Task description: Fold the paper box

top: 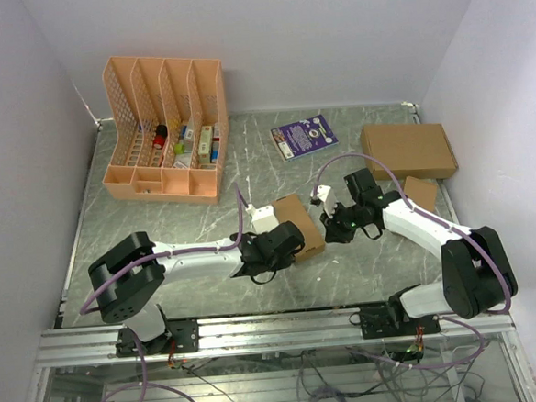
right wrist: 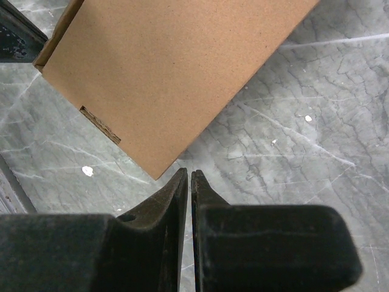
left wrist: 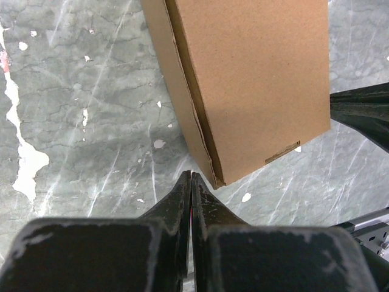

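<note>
Top external view shows the grey marbled table (top: 159, 218) with a pink slotted file organizer (top: 166, 125) at its far left, small items standing in its compartments. A large flat brown cardboard box (top: 408, 150) lies at the far right. The paper box (top: 299, 219), a slim brown oblong carton, lies flat on the table near the middle, angled, between the two arms' ends. A purple booklet (top: 304, 136) rests farther back, well apart from it, and a second small brown carton (top: 421, 193) lies to the right, beside the right arm. In the left wrist view the left gripper (left wrist: 191, 176) has its fingers pressed together on nothing, the tips just beside the carton's near corner; whether they touch it cannot be told. In the right wrist view the right gripper (right wrist: 187, 173) is likewise clenched, only a thin slit between the fingers, empty, with its tips just beside another corner of the carton, close to a small tab slot in the top face.
</note>
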Controlling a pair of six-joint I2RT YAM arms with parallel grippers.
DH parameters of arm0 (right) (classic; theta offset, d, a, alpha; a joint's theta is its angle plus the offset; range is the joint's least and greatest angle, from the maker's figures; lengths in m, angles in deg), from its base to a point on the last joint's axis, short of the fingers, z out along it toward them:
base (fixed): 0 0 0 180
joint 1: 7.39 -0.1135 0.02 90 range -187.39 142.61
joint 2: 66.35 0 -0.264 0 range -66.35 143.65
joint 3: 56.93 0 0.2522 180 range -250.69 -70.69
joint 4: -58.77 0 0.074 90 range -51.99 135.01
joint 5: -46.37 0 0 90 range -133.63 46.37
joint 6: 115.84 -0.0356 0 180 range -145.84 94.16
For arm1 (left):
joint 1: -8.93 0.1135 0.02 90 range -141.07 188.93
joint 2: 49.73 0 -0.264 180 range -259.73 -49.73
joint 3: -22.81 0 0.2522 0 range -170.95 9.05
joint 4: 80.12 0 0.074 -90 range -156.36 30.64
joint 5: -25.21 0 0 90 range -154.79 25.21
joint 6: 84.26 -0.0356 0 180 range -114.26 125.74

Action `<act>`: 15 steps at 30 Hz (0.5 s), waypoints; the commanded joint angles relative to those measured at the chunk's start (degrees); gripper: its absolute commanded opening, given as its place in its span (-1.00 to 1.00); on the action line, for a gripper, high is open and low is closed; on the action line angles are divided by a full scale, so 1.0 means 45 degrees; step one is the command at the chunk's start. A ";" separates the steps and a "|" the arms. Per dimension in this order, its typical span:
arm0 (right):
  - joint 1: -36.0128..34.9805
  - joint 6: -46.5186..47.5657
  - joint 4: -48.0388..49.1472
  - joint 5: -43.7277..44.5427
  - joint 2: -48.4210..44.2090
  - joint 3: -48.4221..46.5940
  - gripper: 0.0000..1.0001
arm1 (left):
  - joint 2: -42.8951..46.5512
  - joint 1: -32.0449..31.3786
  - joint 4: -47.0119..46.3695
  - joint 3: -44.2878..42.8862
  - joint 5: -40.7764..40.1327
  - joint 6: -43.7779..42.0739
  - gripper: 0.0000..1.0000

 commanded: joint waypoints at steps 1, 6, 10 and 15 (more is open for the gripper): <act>-0.0119 -0.0049 0.0092 0.0038 0.0025 -0.0113 -0.85 | -0.0123 -0.0010 0.0076 -0.0446 0.0113 0.0104 -0.86; -0.0246 -0.0049 0.0099 0.0049 0.0026 -0.0111 -0.85 | -0.0317 -0.0031 0.0127 -0.0605 0.0172 0.0135 -0.86; -0.0308 -0.0049 0.0066 0.0059 0.0046 -0.0125 -0.86 | -0.0435 -0.0037 0.0191 -0.0744 0.0173 0.0151 -0.86; -0.0415 -0.0030 0.0062 0.0044 0.0065 -0.0105 -0.86 | -0.0457 -0.0062 0.0225 -0.0890 0.0154 0.0106 -0.86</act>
